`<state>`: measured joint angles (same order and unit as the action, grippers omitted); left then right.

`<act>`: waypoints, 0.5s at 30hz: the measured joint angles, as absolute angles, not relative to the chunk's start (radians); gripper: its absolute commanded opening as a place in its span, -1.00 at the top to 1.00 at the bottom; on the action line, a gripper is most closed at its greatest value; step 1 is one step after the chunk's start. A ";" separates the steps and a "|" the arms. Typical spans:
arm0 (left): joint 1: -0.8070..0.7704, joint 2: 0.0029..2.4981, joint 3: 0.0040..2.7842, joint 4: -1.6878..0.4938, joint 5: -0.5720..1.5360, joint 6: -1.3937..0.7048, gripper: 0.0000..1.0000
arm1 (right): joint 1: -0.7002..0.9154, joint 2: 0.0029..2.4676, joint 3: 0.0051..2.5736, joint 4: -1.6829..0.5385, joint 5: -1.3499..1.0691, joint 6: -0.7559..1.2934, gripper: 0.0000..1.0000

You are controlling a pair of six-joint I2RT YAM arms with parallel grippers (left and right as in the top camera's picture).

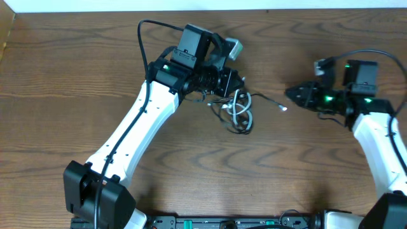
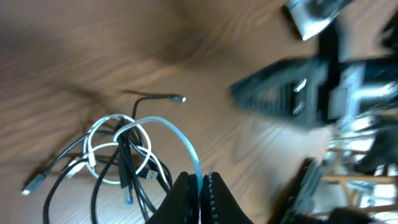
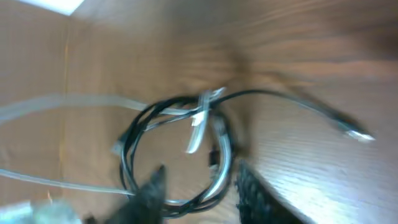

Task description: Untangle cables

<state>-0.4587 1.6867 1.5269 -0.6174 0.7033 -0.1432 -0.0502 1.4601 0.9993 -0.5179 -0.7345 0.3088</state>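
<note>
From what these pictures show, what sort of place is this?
Probably a robotics lab or test bench. Two white robot arms, the left arm and the right arm, reach over a wood-grain table, and a small tangle of white and black cables hangs from the left gripper.

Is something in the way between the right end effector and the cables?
No, nothing visible. Only open air lies between the right end effector and the cables.

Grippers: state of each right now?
Left gripper: closed on the white cable.
Right gripper: open, holding nothing.
</note>
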 measured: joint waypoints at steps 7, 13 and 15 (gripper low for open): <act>-0.427 1.644 1.527 -0.545 0.741 -0.278 0.85 | 0.056 1.515 0.999 -0.406 -0.786 0.347 0.12; -0.422 1.560 1.527 -0.534 0.755 -0.337 0.85 | 0.128 1.563 0.999 -0.282 -0.818 0.412 0.11; -0.422 1.552 1.527 -0.530 0.757 -0.349 0.85 | 0.152 1.570 0.999 -0.234 -0.823 0.442 0.10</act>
